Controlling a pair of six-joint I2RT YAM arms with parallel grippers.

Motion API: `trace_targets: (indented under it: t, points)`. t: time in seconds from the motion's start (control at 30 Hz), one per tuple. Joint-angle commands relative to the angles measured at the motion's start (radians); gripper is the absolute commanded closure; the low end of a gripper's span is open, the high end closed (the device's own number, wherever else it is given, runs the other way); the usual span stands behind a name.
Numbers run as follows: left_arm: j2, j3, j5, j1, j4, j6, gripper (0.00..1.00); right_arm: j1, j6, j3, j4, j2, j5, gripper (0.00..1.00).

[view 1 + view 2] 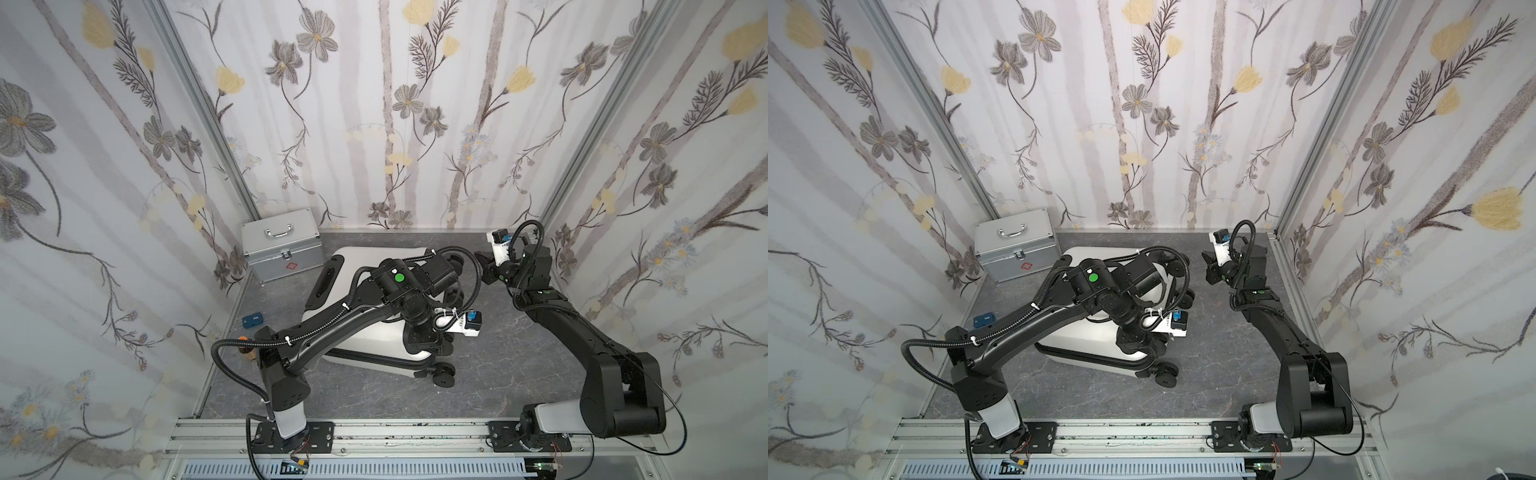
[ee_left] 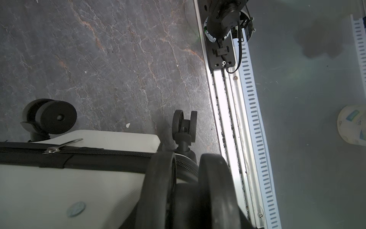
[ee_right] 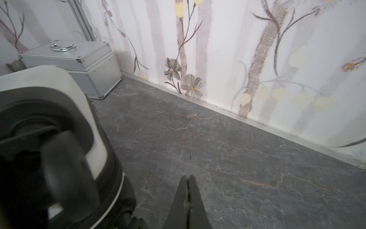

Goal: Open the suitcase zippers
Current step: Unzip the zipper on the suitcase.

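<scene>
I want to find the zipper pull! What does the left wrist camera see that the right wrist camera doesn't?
Only left wrist: the zipper pull lying on the zipper, and the rail. Only right wrist: the silver case, the flowery wall, and the shut right gripper. Both: the white suitcase and the grey floor.

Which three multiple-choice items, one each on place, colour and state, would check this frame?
1. Where does the silver case stand? A) far left corner B) near right corner C) front centre
2. What colour is the suitcase shell? A) black B) white C) red
3. How is the right gripper? A) wide open B) shut on a zipper pull C) shut, empty
Key: 1A, it stands there in both top views; 2B, the shell shows white; 3C, its jaws stand closed over bare floor.
</scene>
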Motion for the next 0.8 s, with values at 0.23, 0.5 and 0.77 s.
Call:
trace_targets:
  t: [0.23,0.5,0.77]
  points:
    - [-0.032,-0.016,0.094,-0.002,0.021,-0.059,1.0,0.001,-0.018,-0.224,0.156,-0.114,-0.187,0.72]
    - [-0.146,-0.096,0.112,-0.002,0.008,0.125,1.0,0.084,-0.381,-0.322,0.002,-0.213,-0.385,0.63]
    - [-0.245,-0.211,0.072,-0.002,0.107,0.205,1.0,0.234,-0.527,-0.338,-0.111,-0.25,-0.39,0.59]
